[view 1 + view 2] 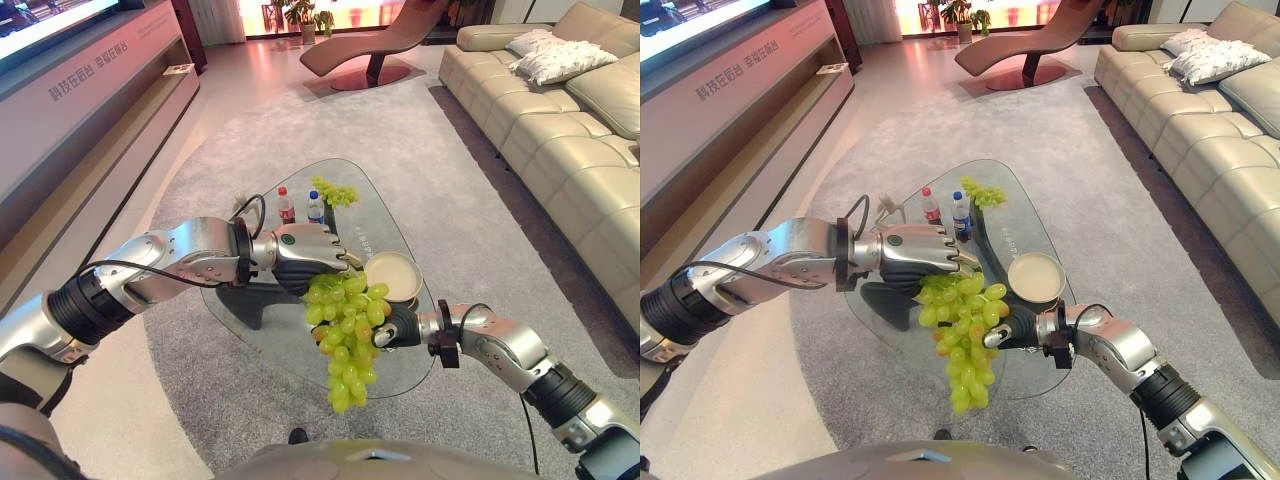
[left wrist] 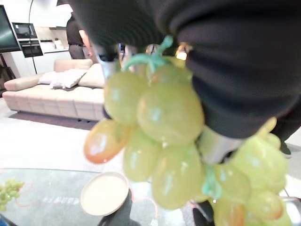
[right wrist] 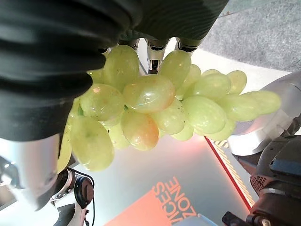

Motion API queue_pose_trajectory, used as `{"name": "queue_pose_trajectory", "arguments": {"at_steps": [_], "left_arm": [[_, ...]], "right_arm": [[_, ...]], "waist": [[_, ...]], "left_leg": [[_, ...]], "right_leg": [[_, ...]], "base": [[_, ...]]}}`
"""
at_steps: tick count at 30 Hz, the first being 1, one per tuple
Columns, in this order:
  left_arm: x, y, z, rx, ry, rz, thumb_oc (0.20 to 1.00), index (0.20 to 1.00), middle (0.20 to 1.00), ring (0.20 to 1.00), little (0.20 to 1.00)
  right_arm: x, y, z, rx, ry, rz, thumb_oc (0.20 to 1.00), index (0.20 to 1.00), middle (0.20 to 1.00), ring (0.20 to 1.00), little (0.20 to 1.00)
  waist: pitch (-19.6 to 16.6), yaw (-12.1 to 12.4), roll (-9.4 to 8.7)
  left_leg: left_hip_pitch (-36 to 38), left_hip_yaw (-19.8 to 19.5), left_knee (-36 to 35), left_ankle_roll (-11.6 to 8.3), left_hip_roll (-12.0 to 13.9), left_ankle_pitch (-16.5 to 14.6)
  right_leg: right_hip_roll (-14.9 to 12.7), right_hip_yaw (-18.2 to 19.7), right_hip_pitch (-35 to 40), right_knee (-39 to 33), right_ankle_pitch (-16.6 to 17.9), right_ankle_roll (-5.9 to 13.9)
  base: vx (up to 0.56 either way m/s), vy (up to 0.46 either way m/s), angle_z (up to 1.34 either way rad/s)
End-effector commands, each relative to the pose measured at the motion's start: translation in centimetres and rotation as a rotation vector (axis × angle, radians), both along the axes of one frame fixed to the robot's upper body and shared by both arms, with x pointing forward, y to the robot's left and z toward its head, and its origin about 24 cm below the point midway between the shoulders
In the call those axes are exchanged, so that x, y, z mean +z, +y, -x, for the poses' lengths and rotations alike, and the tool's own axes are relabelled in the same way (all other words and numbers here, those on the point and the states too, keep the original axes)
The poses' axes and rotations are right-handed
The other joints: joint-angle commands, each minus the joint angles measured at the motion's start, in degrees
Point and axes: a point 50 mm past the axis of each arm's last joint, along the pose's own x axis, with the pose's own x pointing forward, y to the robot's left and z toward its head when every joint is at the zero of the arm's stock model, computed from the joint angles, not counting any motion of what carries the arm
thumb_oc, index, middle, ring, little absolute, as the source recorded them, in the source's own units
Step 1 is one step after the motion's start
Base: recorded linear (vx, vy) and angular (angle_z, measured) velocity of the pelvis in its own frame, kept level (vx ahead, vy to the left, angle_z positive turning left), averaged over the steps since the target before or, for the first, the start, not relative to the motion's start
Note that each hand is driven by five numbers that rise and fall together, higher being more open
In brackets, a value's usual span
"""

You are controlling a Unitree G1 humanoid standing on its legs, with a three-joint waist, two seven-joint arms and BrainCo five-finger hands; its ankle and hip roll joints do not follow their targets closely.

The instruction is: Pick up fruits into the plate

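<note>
A big bunch of green grapes [image 1: 345, 330] hangs in the air over the near part of the glass table [image 1: 400, 372]. My left hand [image 1: 305, 258] is shut on the top of the bunch by its stem [image 2: 146, 59]. My right hand [image 1: 402, 326] meets the bunch from the right at mid height, and in its wrist view the grapes [image 3: 155, 101] lie between its thumb and fingers [image 3: 155, 47]. A round cream plate [image 1: 392, 277] sits empty on the table just beyond the right hand. A second, smaller green grape bunch [image 1: 335, 191] lies at the table's far end.
Two small bottles [image 1: 286, 205] [image 1: 315, 207] stand near the far bunch. A beige sofa [image 1: 570, 150] runs along the right, a long low cabinet [image 1: 80, 110] along the left, and a lounge chair [image 1: 370, 45] stands at the back. Grey carpet surrounds the table.
</note>
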Motion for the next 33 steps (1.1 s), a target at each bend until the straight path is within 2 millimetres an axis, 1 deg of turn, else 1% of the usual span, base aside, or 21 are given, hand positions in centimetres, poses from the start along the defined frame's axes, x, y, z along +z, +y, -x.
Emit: {"name": "queue_pose_trajectory", "arguments": {"at_steps": [1, 9, 10, 21, 33], "left_arm": [[2.6, -0.4, -1.7, 0.046, -0.081, 0.073, 0.2, 0.2, 0.2, 0.2, 0.2], [2.4, -0.2, -1.9, 0.065, -0.074, 0.076, 0.2, 0.2, 0.2, 0.2, 0.2], [2.3, -0.3, -1.8, 0.066, -0.074, 0.077, 0.2, 0.2, 0.2, 0.2, 0.2], [1.9, -0.1, -1.8, 0.082, -0.061, 0.089, 0.2, 0.2, 0.2, 0.2, 0.2], [1.5, 0.6, -1.9, 0.127, -0.033, 0.117, 0.2, 0.2, 0.2, 0.2, 0.2]], "right_arm": [[3.5, 4.2, 0.8, 0.18, -0.056, -0.239, 1.0, 1.0, 1.0, 1.0, 1.0], [3.2, 4.6, 1.0, 0.18, -0.055, -0.23, 1.0, 1.0, 1.0, 1.0, 1.0], [3.2, 4.7, 1.0, 0.168, -0.057, -0.229, 0.2, 0.2, 0.2, 0.2, 0.2], [2.7, 4.5, 1.1, 0.141, -0.046, -0.222, 0.2, 0.2, 0.2, 0.2, 0.2], [2.3, 3.9, 0.9, 0.066, -0.055, -0.215, 0.2, 0.2, 0.2, 0.2, 0.2]], "waist": [[-0.46, 1.16, -2.94], [-0.02, 1.22, -2.95], [0.06, 1.19, -2.98], [0.24, 1.04, -2.98], [0.55, 1.15, -3.09]], "left_leg": [[4.83, 6.83, 0.42, 1.7, -2.53, -10.74], [5.04, 6.82, 0.42, 1.85, -2.51, -10.85], [5.13, 6.84, 0.42, 1.86, -2.5, -10.9], [5.51, 6.78, 0.42, 1.94, -2.48, -11.12], [5.81, 6.43, 0.42, 2.09, -2.48, -11.22]], "right_leg": [[-1.7, 0.23, 0.83, 0.27, -3.61, 4.04], [-1.6, 0.48, 0.98, 0.27, -3.74, 3.91], [-1.56, 0.57, 1.04, 0.27, -3.77, 3.88], [-1.51, 1.09, 1.23, 0.27, -3.84, 3.84], [-1.34, 1.18, 1.53, 0.27, -3.95, 3.65]], "base": [[0.0, 0.0, 0.0], [0.0, -0.001, 0.0], [0.0, 0.0, 0.0], [0.0, 0.0, 0.0], [0.0, 0.0, 0.0]]}}
